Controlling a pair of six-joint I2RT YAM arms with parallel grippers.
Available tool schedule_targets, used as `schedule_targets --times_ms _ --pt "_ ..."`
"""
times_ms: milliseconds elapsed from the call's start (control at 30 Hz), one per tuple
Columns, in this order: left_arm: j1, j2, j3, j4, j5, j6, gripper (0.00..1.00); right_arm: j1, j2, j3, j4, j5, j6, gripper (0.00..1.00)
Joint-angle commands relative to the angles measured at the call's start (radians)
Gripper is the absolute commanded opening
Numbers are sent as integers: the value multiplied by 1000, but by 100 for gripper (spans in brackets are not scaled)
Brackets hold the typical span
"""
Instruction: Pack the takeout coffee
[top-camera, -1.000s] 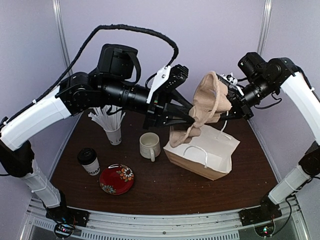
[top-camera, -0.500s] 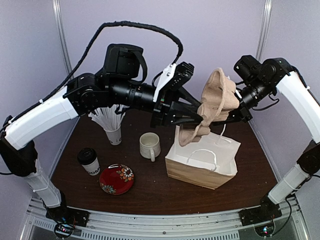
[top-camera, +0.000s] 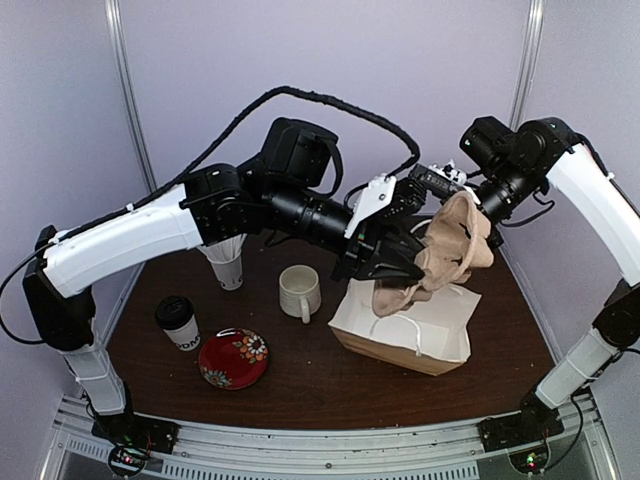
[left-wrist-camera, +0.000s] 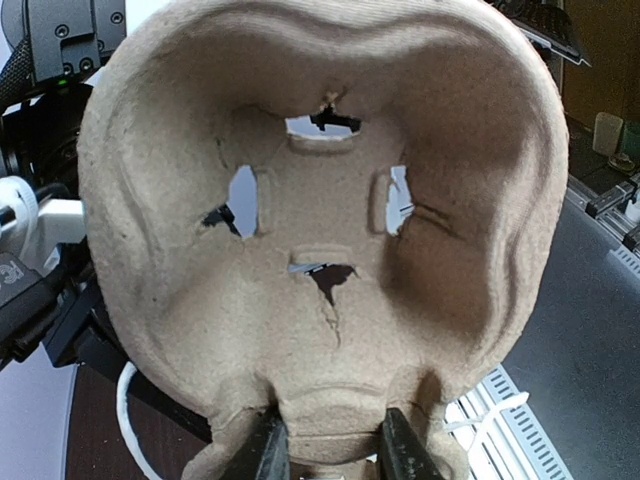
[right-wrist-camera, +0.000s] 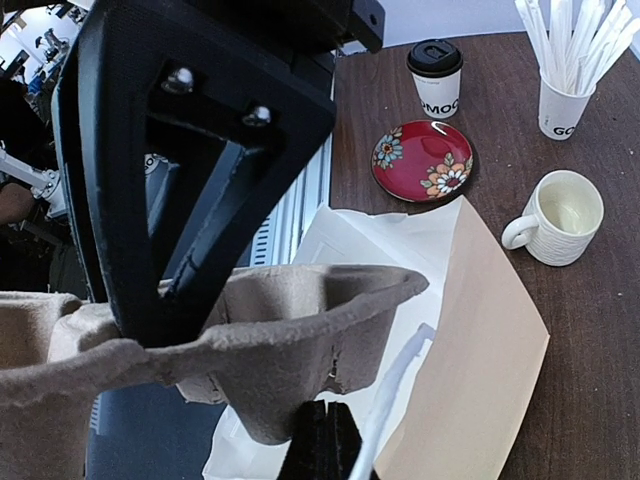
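The takeout coffee (top-camera: 178, 322), a white lettered cup with a black lid, stands at the table's left front, and shows in the right wrist view (right-wrist-camera: 436, 75). A brown pulp cup carrier (top-camera: 450, 245) hangs tilted just above the open white paper bag (top-camera: 400, 335). My left gripper (top-camera: 408, 262) is shut on a ridge of the carrier (left-wrist-camera: 320, 250); its fingers (left-wrist-camera: 262, 452) clamp the lower edge. My right gripper (top-camera: 468, 200) is behind the carrier, its fingers (right-wrist-camera: 325, 440) shut on the bag's white handle. Both are far from the coffee.
A white handled mug (top-camera: 299, 290) stands left of the bag. A red flowered plate (top-camera: 233, 357) lies beside the coffee. A paper cup of white straws (top-camera: 227, 265) stands behind, under my left arm. The bag (right-wrist-camera: 480, 330) fills the right middle.
My left arm has carried the cup carrier to the right and down a little, still over the bag's mouth. The bag has shifted slightly.
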Motion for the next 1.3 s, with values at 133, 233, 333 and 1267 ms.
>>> schedule_targets --times_ms 133,233,333,1267 --pt "-13 34 30 -29 17 72 25 31 29 18 -63 -34 -58 0" --pt "-14 57 45 -55 14 86 25 48 48 32 -105 -27 -85 0" --pt "-13 81 72 -87 22 91 25 55 60 36 -132 -25 -105 0" --pt "-66 -57 26 11 -151 131 25 62 34 53 -86 16 -76 0"
